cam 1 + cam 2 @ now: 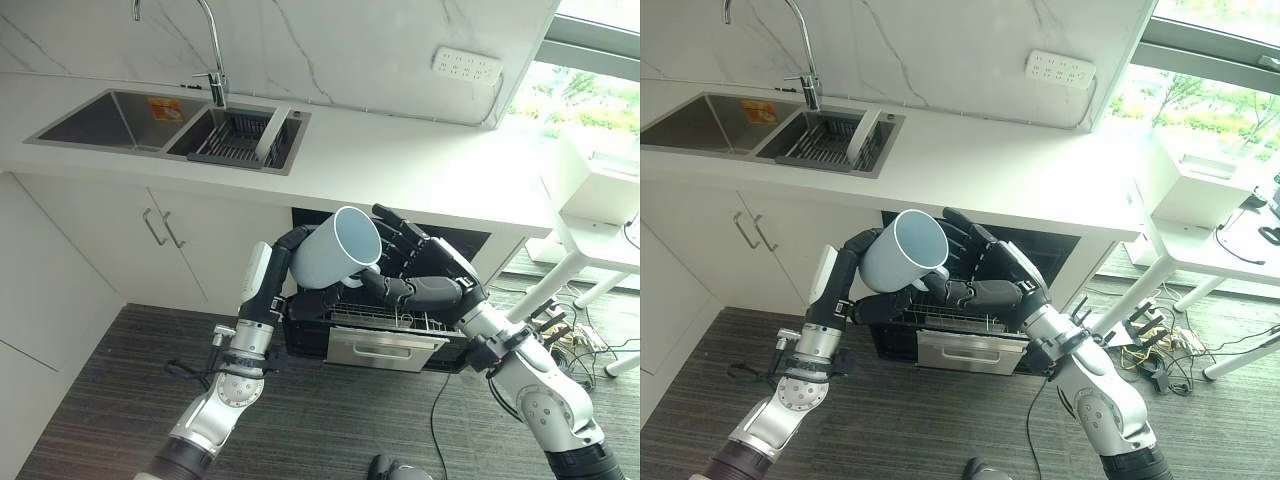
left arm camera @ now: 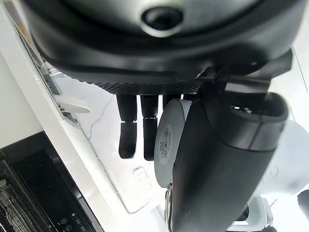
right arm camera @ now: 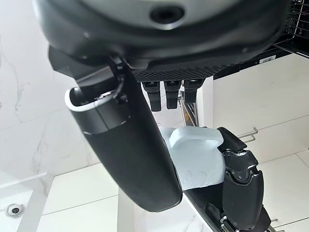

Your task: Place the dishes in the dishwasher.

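Mug [image 1: 338, 246] held tilted above open dishwasher [image 1: 385, 335], left hand [image 1: 300, 270] curled around its body; right hand [image 1: 415, 270] alongside, fingers straight, not yet gripping. Best lowered slowly, mouth turned down, onto rack [image 1: 390, 318] tines; release only once seated.

Legible text: none. A round label [image 2: 165, 143] on the base of the pale blue mug [image 1: 338, 247] carries print too small to read. An orange sticker [image 1: 165, 108] on the sink basin [image 1: 95, 120] wall is likewise unreadable.
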Controlling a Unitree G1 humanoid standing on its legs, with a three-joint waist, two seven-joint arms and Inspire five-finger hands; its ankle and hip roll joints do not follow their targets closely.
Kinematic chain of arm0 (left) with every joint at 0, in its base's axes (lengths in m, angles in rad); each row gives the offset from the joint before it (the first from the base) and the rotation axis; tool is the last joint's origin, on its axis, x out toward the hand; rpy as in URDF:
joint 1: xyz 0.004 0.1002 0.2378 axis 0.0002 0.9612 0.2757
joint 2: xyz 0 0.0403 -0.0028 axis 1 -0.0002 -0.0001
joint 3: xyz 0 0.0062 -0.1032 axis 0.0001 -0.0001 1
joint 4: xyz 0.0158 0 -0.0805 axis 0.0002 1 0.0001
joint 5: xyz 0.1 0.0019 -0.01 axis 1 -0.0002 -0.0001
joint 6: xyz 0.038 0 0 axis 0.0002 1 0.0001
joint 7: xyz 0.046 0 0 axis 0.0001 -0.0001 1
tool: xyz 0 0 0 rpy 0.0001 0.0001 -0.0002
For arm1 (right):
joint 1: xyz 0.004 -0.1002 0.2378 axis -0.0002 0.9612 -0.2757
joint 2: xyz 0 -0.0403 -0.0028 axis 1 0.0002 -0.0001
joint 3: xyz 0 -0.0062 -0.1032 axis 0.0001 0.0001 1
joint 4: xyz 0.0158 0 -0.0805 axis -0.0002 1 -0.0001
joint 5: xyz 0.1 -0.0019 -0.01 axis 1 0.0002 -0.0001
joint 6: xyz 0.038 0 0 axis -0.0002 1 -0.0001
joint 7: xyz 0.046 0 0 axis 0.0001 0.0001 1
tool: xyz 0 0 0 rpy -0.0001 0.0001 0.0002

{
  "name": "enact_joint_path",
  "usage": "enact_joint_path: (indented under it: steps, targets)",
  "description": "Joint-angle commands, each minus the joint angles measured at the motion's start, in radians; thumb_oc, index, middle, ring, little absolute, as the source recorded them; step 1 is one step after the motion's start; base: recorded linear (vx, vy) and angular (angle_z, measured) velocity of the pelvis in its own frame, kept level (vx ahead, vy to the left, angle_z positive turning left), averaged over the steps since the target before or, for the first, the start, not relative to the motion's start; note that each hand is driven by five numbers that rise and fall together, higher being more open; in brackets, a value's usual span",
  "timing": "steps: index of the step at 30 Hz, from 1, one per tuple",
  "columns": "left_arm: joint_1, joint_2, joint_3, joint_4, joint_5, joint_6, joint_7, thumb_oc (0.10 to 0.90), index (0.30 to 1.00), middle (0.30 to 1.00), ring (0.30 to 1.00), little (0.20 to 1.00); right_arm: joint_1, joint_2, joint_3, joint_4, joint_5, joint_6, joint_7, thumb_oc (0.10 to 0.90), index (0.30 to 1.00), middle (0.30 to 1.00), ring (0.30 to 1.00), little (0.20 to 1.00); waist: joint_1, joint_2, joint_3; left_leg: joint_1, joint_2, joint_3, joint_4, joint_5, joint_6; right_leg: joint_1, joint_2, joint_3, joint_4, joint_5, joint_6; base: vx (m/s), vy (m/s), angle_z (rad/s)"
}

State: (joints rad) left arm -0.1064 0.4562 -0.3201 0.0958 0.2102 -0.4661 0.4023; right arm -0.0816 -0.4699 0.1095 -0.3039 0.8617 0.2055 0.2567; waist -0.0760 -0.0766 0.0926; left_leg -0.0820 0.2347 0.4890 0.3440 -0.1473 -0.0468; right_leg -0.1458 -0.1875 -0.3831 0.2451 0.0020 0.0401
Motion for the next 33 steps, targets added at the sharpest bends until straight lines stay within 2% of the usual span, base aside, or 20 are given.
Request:
enact_joint_path:
  steps: [1,5,10,20,25,33]
  targets:
    - [-0.14,0.018,-0.037,-0.125,0.013,-0.113,0.016,0.4,0.3,0.3,0.3,0.3,-0.113,0.014,-0.031,-0.056,-0.017,-0.088,0.011,0.8,0.9,0.9,0.9,0.9,0.011,-0.001,-0.053,0.088,-0.023,-0.114,-0.044,-0.12,-0.006,0.053,-0.017,0.089,0.055,-0.124,0.109,0.0,0.0,0.0]
    - [-0.137,0.017,-0.043,-0.128,0.016,-0.108,0.009,0.4,0.3,0.3,0.3,0.3,-0.112,0.019,-0.021,-0.062,-0.028,-0.092,0.01,0.8,0.9,0.9,0.9,0.9,0.011,0.0,-0.053,0.089,-0.023,-0.115,-0.044,-0.119,-0.006,0.054,-0.015,0.094,0.055,-0.125,0.108,0.0,0.0,0.0]
    - [-0.142,0.016,-0.051,-0.13,0.046,-0.064,0.05,0.4,0.3,0.3,0.3,0.3,-0.114,0.024,-0.013,-0.083,-0.066,-0.095,-0.018,0.8,0.9,0.9,0.9,0.9,0.007,0.001,-0.049,0.091,-0.024,-0.113,-0.044,-0.119,-0.004,0.053,-0.013,0.099,0.055,-0.124,0.108,0.01,-0.001,-0.02]
    - [-0.144,0.016,-0.06,-0.131,0.094,-0.043,0.102,0.4,0.3,0.3,0.3,0.3,-0.126,0.019,0.003,-0.108,-0.064,-0.071,-0.05,0.8,0.9,0.9,0.9,0.9,0.008,0.001,-0.047,0.093,-0.024,-0.11,-0.044,-0.118,-0.002,0.056,-0.013,0.1,0.055,-0.126,0.107,0.0,0.0,-0.01]
    - [-0.142,0.017,-0.065,-0.125,0.151,-0.023,0.161,0.4,0.3,0.3,0.3,0.3,-0.134,0.035,0.017,-0.108,-0.061,-0.08,-0.093,0.8,0.9,0.9,0.9,0.9,0.012,-0.002,-0.045,0.095,-0.028,-0.113,-0.044,-0.12,0.001,0.057,-0.015,0.101,0.055,-0.124,0.108,0.0,0.0,0.0]
    - [-0.147,0.014,-0.078,-0.125,0.174,-0.007,0.187,0.4,0.3,0.3,0.3,0.3,-0.139,0.039,0.026,-0.117,-0.084,-0.088,-0.114,0.8,0.9,0.9,0.9,0.9,0.01,-0.002,-0.042,0.097,-0.033,-0.112,-0.044,-0.123,0.006,0.057,-0.014,0.108,0.055,-0.124,0.108,0.0,0.007,-0.02]
